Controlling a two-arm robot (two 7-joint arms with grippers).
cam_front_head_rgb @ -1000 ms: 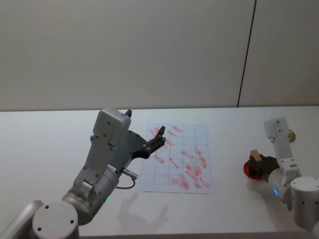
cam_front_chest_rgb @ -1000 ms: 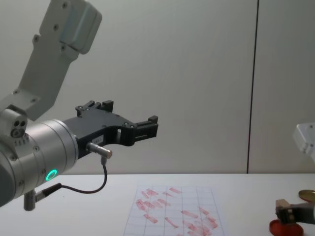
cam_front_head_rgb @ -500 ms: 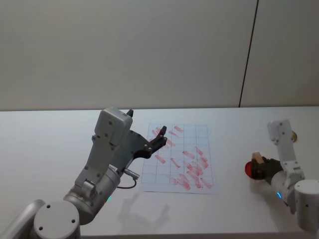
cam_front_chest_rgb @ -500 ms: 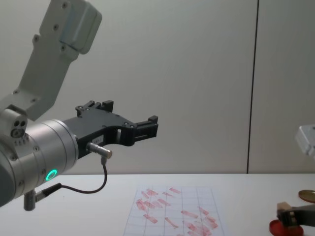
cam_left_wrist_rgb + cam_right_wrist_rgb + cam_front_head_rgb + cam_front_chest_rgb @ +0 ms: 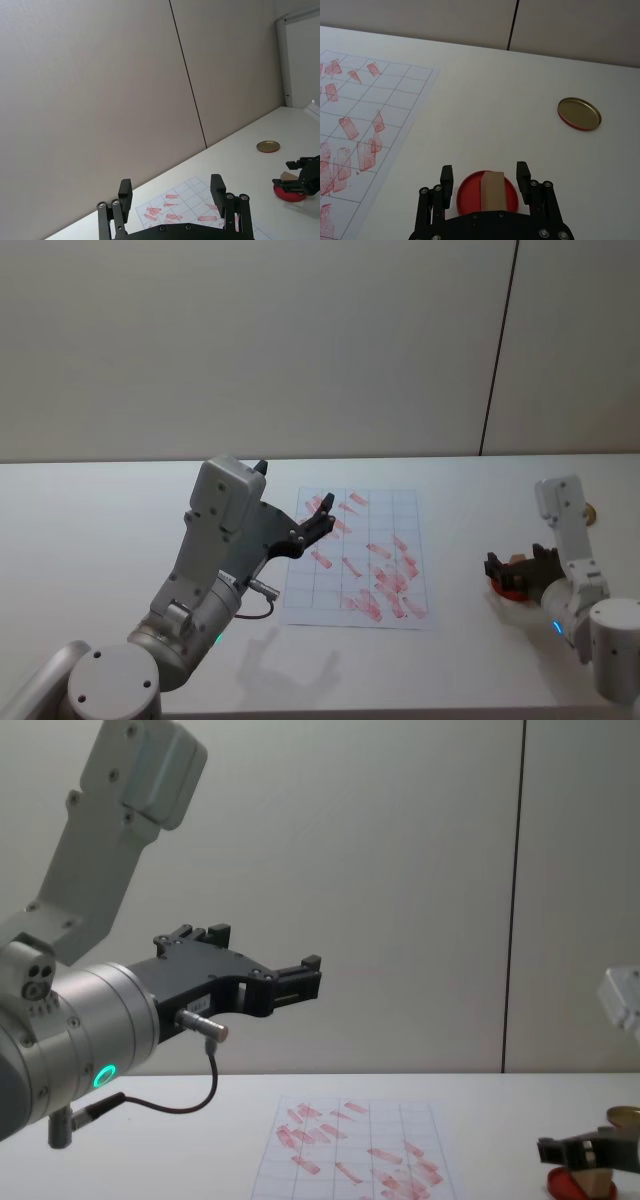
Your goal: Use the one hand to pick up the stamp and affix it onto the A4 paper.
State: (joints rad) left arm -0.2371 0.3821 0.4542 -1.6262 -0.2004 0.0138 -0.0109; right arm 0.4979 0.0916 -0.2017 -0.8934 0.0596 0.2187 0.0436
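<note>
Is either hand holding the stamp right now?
No. The right hand is open, its fingers astride the stamp on the red disc, not touching. The left hand hangs open, empty.

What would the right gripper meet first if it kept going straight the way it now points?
Likely the small tan wooden stamp, standing on the flat round red disc between the open fingers of the right gripper. Beyond that lies bare white table; depth is uncertain.

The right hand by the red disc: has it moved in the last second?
Yes. In the head view the right hand now reaches further left, its open fingers past the red disc's left edge. Earlier it was closed on the stamp, over the disc.
</note>
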